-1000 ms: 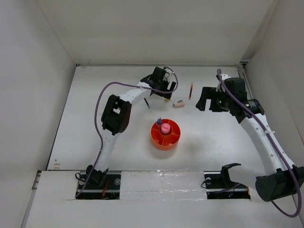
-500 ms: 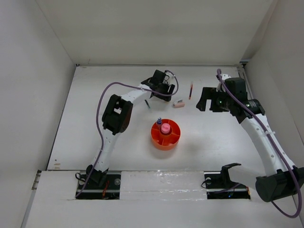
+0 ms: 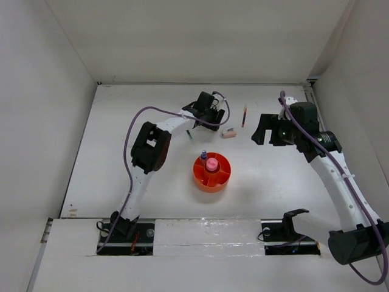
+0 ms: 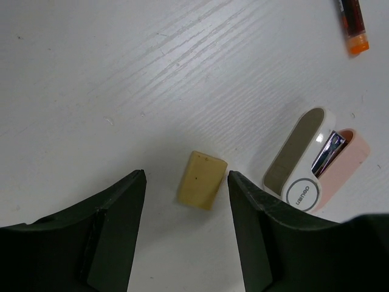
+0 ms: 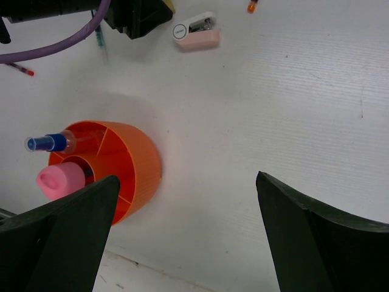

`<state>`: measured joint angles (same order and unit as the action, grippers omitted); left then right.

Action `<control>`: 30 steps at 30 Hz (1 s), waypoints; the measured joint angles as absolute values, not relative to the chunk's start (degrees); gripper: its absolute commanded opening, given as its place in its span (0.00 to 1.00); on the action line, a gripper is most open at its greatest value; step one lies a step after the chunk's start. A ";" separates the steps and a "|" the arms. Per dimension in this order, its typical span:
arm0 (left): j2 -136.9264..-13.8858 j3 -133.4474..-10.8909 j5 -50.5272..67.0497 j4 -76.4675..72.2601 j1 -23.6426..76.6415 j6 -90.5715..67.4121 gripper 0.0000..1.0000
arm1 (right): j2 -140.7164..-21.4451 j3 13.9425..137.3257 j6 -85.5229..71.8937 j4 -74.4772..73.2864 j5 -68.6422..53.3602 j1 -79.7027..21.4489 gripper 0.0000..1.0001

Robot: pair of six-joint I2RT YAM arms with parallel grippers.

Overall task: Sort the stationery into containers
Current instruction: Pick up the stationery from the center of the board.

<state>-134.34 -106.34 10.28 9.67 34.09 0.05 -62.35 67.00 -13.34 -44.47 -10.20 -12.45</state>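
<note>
The eraser (image 4: 202, 180) lies flat on the table (image 4: 121, 73) at the far side. It sits between the spread fingers of my left gripper (image 4: 186, 177), which straddles it without clamping it yet. Just beside it is the stapler (image 4: 316, 159). A red pen (image 3: 244, 115) lies farther back and the dark pen (image 3: 188, 132) on the arm's other side, all loose. Nearer me, the tray (image 3: 213, 186) holds only the pink tube (image 3: 211, 163) in its middle cup and the bottle (image 3: 203, 155) in an outer compartment. My right gripper (image 5: 185, 182) hangs wide open and empty beside the tray. I'd call it two in, at least four to go.
</note>
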 measured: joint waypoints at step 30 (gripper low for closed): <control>-132.25 -102.06 2.28 7.49 35.18 -0.30 0.00 | -58.06 62.92 -13.34 -44.47 -11.35 -12.43 1.00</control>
<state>-132.25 -102.06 2.28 7.49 35.18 -0.30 -58.06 62.92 -13.34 -44.47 -11.35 -12.43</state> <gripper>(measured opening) 0.195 0.999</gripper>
